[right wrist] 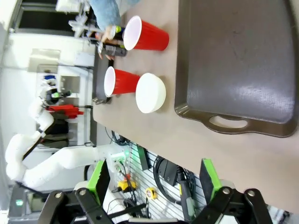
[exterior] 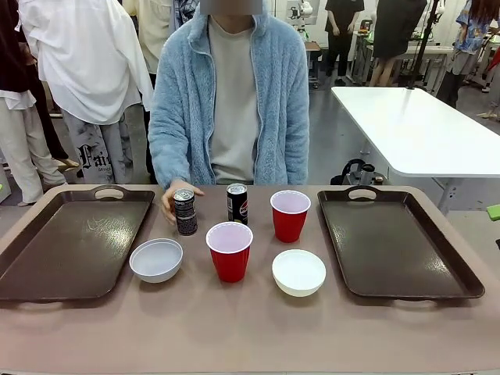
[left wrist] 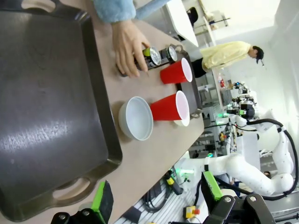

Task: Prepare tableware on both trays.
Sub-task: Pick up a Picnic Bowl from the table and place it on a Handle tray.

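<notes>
Front view, left to right: the left tray (exterior: pixel 70 242) lies flat on the tabletop (exterior: pixel 234 328). Just beside its inner rim sits the left bowl (exterior: pixel 156 259), white and upright. Behind that bowl the person's hand (exterior: pixel 168 199) curls round the left can (exterior: pixel 185 211), which stands on end. The near red cup (exterior: pixel 230 251) stands mid-table, mouth up, with the right can (exterior: pixel 237 203) just behind it. Next come the far red cup (exterior: pixel 290 215) and, in front of it, the right bowl (exterior: pixel 298 272). The right tray (exterior: pixel 398 242) lies at the far right. All the tableware stands between the trays.

From the wrist views, the left pincer (left wrist: pixel 156 198) hangs off the tabletop's near edge by its tray's handle, jaws spread wide and gripping nothing. The right pincer (right wrist: pixel 154 182) does likewise.
</notes>
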Robot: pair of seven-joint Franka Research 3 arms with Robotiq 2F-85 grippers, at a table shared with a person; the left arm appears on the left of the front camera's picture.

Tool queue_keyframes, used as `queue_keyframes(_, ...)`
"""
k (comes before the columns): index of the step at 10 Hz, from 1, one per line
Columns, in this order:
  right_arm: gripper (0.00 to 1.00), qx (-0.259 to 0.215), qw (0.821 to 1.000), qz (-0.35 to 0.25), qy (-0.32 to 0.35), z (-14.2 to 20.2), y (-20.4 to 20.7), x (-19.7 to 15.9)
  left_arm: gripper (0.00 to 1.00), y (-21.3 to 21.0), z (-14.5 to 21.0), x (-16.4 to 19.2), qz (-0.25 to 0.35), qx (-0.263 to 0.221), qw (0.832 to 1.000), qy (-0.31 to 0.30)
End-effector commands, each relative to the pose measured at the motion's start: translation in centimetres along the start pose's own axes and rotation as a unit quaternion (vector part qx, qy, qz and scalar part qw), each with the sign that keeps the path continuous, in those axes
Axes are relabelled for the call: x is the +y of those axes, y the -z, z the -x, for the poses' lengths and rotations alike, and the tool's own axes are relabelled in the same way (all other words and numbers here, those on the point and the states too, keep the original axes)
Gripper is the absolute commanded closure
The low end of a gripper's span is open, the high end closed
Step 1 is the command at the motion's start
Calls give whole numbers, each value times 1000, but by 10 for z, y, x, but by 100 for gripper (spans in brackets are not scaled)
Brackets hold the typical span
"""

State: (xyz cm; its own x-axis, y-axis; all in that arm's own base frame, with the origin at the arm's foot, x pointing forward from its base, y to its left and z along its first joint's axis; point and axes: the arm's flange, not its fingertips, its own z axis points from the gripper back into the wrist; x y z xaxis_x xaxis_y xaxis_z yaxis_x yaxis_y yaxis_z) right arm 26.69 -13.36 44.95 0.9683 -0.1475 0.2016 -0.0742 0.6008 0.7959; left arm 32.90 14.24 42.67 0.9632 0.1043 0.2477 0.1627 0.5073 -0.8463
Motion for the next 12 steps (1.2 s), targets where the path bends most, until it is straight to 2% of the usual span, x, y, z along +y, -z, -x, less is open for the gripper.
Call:
queue_keyframes(1, 0, 9, 998, 52, 19, -30, -4, 38, 0, -1, -1, -1, 6, -5, 1000, -1)
queue_keyframes(3, 0, 33, 994, 97, 42, -75, 6, 83, 0, -1, -1, -1, 6, -5, 1000, -1)
queue_keyframes(4, 0, 37, 990, 126, 45, -90, 23, 100, 0, -1, -1, -1, 6, -5, 1000, -1)
queue_keyframes(5, 0, 61, 987, 146, 26, -96, 50, 117, 0, -1, -1, -1, 6, -5, 1000, -1)
queue_keyframes(6, 0, 26, 994, 99, 25, -68, 11, 95, 0, -1, -1, -1, 6, -5, 1000, -1)
queue_keyframes(9, 0, 26, 994, 99, 25, -68, 11, 95, 0, -1, -1, -1, 6, -5, 1000, -1)
queue_keyframes(10, 9, 27, 994, 106, 32, -79, 17, 103, 0, -1, -1, -1, 6, -5, 1000, -1)
queue_keyframes(11, 0, 47, 982, 180, 30, -85, 51, 124, 0, -1, -1, -1, 6, -5, 1000, -1)
queue_keyframes(12, 0, 52, 971, 232, 28, -88, 79, 141, 0, -1, -1, -1, 6, -5, 1000, -1)
